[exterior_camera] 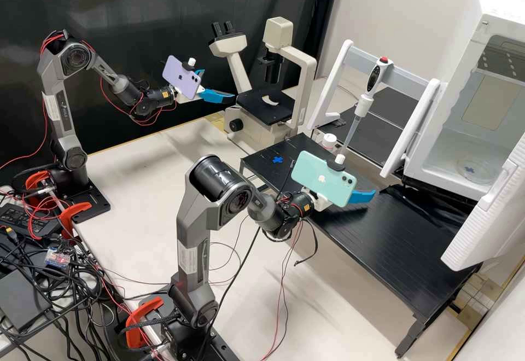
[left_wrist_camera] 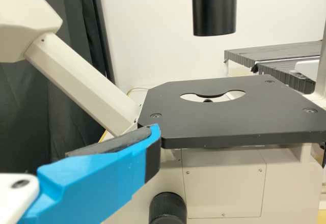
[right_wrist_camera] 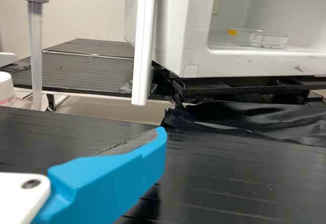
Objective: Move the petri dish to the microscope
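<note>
Nearest me on the left, tangled cables [exterior_camera: 49,290] lie beside the pale surface [exterior_camera: 131,186], and the right arm rises from the near part of that surface. A mint-green phone [exterior_camera: 322,178] rides on its wrist, and its gripper [exterior_camera: 367,195] hangs over the black platform [exterior_camera: 350,235], spread, with one pad [right_wrist_camera: 127,143] bare and nothing pinched. To the right I have the open white cabinet [exterior_camera: 431,156], and on its floor sits the clear petri dish [exterior_camera: 483,170], with a blue cross [exterior_camera: 469,170] showing at it. Farther back on the platform there's another blue cross [exterior_camera: 278,159] toward the left, with a white-capped bottle [exterior_camera: 329,141] near it. At the far left, the left arm carries a lilac phone [exterior_camera: 181,78]; its gripper [exterior_camera: 220,93] is spread too and empty, held near the microscope [exterior_camera: 240,123]. The microscope's black stage [left_wrist_camera: 229,122] has an opening in the middle, and no dish is on it. Right of the microscope, a pipette [exterior_camera: 363,104] hangs upright, slightly tilted, on a white-and-grey stand [exterior_camera: 404,74].
</note>
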